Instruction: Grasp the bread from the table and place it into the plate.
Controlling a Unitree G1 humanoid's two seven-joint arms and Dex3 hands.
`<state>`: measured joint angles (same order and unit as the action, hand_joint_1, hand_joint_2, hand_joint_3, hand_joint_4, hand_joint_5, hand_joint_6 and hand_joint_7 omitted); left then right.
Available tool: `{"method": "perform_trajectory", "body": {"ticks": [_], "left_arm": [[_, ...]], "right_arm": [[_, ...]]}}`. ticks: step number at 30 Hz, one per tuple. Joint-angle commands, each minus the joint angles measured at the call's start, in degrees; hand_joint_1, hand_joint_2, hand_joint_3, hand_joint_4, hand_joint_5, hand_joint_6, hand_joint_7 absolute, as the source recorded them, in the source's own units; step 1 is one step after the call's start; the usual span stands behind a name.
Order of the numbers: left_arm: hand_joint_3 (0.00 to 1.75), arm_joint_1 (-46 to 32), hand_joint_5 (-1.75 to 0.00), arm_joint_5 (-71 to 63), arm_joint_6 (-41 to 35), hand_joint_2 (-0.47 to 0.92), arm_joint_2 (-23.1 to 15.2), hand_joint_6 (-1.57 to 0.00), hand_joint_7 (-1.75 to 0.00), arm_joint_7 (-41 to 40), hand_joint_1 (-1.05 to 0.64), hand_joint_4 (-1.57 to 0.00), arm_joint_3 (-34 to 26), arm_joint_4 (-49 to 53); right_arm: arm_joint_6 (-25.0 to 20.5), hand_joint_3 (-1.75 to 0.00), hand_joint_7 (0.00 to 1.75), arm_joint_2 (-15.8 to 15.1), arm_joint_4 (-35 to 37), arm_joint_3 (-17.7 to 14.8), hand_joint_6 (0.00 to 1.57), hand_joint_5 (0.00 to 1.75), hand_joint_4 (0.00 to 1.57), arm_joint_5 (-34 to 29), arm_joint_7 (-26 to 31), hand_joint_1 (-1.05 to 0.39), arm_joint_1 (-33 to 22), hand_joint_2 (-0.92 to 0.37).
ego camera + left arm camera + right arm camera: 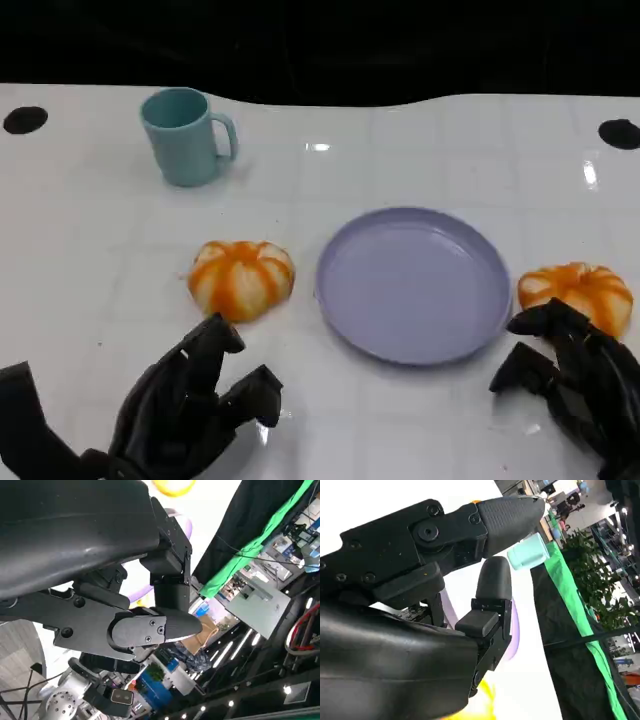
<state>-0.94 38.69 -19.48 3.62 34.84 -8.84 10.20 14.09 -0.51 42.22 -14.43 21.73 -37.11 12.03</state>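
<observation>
2 breads [241,279] [577,293], 1 plate [413,284], 1 cup [187,136] on the surface [90,260]. Left robot hand [190,405] and right robot hand [575,375]: fingers apart, holding nothing.

Glossy white table [420,140], black backdrop [320,45]

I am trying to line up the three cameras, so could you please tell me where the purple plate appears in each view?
Head view: the purple plate lies centre right on the white table, between two orange breads.
Left wrist view: a purple arc shows behind the left hand.
Right wrist view: a purple sliver shows past the right hand.
Shared landmark: the white table.
</observation>
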Motion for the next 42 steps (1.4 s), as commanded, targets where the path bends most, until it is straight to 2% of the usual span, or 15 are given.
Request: {"method": "perform_trajectory", "body": {"ticks": [1,9,10,11,13,14,17,19,22,24,26,29,37,40,42], "left_arm": [[0.35,-0.1,-1.75,-0.1,0.2,0.92,-0.4,-0.66,-1.75,-0.1,-0.56,-0.85,-0.4,-0.5],[0.34,1.2,-1.75,-0.5,2.4,0.92,-1.0,-0.61,-1.69,3.5,-0.58,-0.83,-0.3,1.7],[0.33,1.7,-1.73,-1.3,3.6,0.92,-1.5,-0.59,-1.62,4.2,-0.58,-0.8,0.0,1.7],[0.31,2.0,-1.69,-1.9,4.6,0.92,-1.8,-0.58,-1.41,4.7,-0.58,-0.72,0.2,1.7],[0.29,2.3,-1.62,-4.2,8.3,0.92,-2.2,-0.55,-1.17,5.2,-0.58,-0.63,0.8,1.7],[0.28,2.3,-1.51,-5.7,10.6,0.92,-2.2,-0.54,-0.93,5.3,-0.59,-0.57,1.0,1.7],[0.21,2.1,-1.2,-8.9,16.4,0.92,-1.8,-0.58,-0.42,4.8,-0.62,-0.5,1.6,1.9],[0.21,2.4,-1.03,-9.8,18.6,0.92,-2.0,-0.57,-0.23,5.3,-0.62,-0.47,1.9,2.4],[0.21,3.0,-0.8,-11.3,21.0,0.92,-3.1,-0.52,-0.08,5.9,-0.62,-0.44,2.5,2.7],[0.21,3.1,-0.75,-11.5,21.6,0.92,-3.3,-0.51,-0.06,6.0,-0.62,-0.43,2.6,3.0],[0.2,4.4,-0.65,-16.2,26.4,0.92,-5.8,-0.41,-0.03,6.3,-0.65,-0.27,3.9,2.5],[0.21,5.8,-0.55,-27.0,35.1,0.92,-9.5,-0.33,0.0,2.3,-0.7,-0.13,6.0,1.5],[0.17,7.7,-0.42,-35.2,42.3,0.92,-13.8,-0.24,0.0,-2.1,-0.63,-0.03,8.6,1.4],[0.11,11.3,-0.37,-51.7,47.4,0.92,-19.0,-0.22,0.0,-11.0,-0.65,-0.01,10.2,0.1],[0.05,12.0,-0.35,-57.3,47.8,0.92,-20.2,-0.23,-0.01,-14.8,-0.67,-0.03,10.9,-0.6]], "right_arm": [[0.0,-0.17,1.22,-0.8,1.4,-0.2,0.63,1.59,0.66,0.3,-0.9,-0.56,0.1,-0.92],[-1.4,-0.14,1.22,-0.7,1.2,-0.5,0.6,1.58,0.64,0.9,-1.3,-0.56,0.2,-0.92],[-1.4,-0.14,1.22,-0.6,1.3,-0.6,0.6,1.58,0.64,0.9,-1.2,-0.55,0.3,-0.92],[-1.3,-0.15,1.22,-0.5,1.4,-0.6,0.6,1.58,0.64,0.9,-1.2,-0.55,0.4,-0.92],[-1.5,-0.16,1.22,-0.4,1.7,-0.6,0.6,1.58,0.64,1.1,-1.6,-0.55,0.6,-0.92],[-1.6,-0.17,1.21,-0.4,1.9,-0.7,0.6,1.58,0.63,1.2,-1.9,-0.54,0.8,-0.92],[-1.2,-0.18,1.22,-0.5,2.1,-0.5,0.6,1.58,0.63,0.6,-1.3,-0.55,0.9,-0.92],[-0.9,-0.17,1.22,-0.5,2.3,-0.4,0.61,1.57,0.63,0.4,-1.2,-0.55,1.1,-0.92],[-0.7,-0.18,1.22,-0.5,2.8,-0.6,0.6,1.58,0.63,0.6,-1.8,-0.54,1.4,-0.92],[-0.6,-0.18,1.22,-0.5,3.0,-0.6,0.6,1.58,0.63,0.7,-1.9,-0.54,1.5,-0.92],[0.4,-0.19,1.23,-0.6,3.3,-0.4,0.6,1.59,0.63,0.2,-1.8,-0.55,1.6,-0.92],[0.5,-0.19,1.24,-0.5,3.5,-0.4,0.6,1.59,0.63,0.1,-1.7,-0.55,1.6,-0.92],[1.1,-0.21,1.26,-0.5,3.5,-0.2,0.6,1.6,0.63,0.0,-1.7,-0.54,1.5,-0.92],[0.6,-0.21,1.26,-0.5,3.2,-0.2,0.6,1.6,0.63,0.0,-1.2,-0.54,1.4,-0.92],[0.7,-0.21,1.27,-0.4,3.1,-0.2,0.59,1.61,0.63,0.0,-1.1,-0.53,1.3,-0.92]]}}
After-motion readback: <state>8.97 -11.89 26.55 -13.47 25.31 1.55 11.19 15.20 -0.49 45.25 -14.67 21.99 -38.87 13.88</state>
